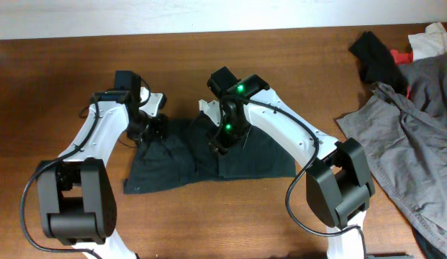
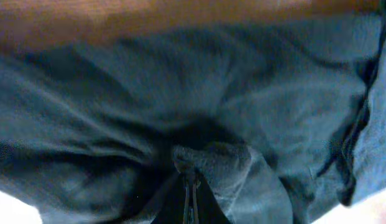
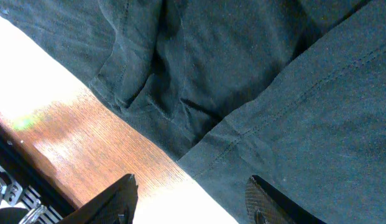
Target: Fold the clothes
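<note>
The clothes (image 1: 248, 157), a dark blackish-green garment, lie crumpled on the wooden table between my two arms. My left gripper (image 1: 155, 127) is at the garment's upper left corner. In the left wrist view its jaws (image 2: 191, 180) are shut, pinching a bunched fold of the fabric (image 2: 211, 160). My right gripper (image 1: 222, 141) hovers over the garment's middle front edge. In the right wrist view it (image 3: 191, 190) stands open, one finger (image 3: 121, 193) above bare wood and the other (image 3: 261, 199) above a stitched hem of the clothes (image 3: 273, 93). Nothing sits between them.
A light grey garment (image 1: 414, 144) spreads over the table's right side. A small black cloth (image 1: 374, 56), a red scrap (image 1: 402, 55) and a white cloth (image 1: 433, 37) lie at the back right. Bare wood (image 1: 57, 86) shows at the left and back.
</note>
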You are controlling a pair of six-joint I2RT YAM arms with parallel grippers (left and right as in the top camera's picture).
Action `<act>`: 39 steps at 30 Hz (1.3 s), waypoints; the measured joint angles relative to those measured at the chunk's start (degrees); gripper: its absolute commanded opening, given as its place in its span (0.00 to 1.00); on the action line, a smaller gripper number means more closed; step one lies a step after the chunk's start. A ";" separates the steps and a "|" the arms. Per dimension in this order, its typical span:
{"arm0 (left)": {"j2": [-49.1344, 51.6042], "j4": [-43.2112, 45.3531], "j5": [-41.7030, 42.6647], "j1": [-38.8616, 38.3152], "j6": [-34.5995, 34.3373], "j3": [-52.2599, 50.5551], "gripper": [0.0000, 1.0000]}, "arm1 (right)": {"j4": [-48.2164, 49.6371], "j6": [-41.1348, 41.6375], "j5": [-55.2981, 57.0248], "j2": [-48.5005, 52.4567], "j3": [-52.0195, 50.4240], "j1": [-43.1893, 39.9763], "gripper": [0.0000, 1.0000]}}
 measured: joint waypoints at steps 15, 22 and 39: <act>-0.02 -14.73 -5.22 -0.42 -5.44 0.04 0.05 | -0.02 0.00 0.13 0.00 0.00 -0.44 0.61; -0.02 -16.63 -5.99 -0.70 -7.93 0.02 0.06 | -0.02 -0.02 0.13 0.00 0.00 -0.44 0.61; -0.20 -21.75 -14.05 -1.81 -14.38 -7.34 0.84 | -0.09 0.00 0.02 0.00 0.00 -0.44 0.65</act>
